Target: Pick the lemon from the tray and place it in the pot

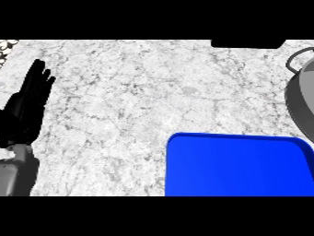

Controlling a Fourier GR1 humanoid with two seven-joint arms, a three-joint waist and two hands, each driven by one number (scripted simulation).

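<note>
No lemon visible anywhere, so its whereabouts can't be told from here; the blue tray [241,166] at lower right shows only bare blue surface in the part in view, its near end running out of view. One grey pot [312,103] sits at the right edge, partly cut off, loop handle at its top, what shows of the inside looks bare, just beyond the tray's far right corner. One left robot hand [29,103] at the far left, fingers straight and pointing up, holding nothing, resting, well apart from tray and pot. Right robot hand not in view at all. Judging the step: pick not shown as done, nothing seen in the pot; placing not done. Next move calls for finding the lemon first, then bringing a hand over it. Count: one tray, one pot, one hand showing, zero lemons seen, all on a marbled white counter [146,97]
</note>
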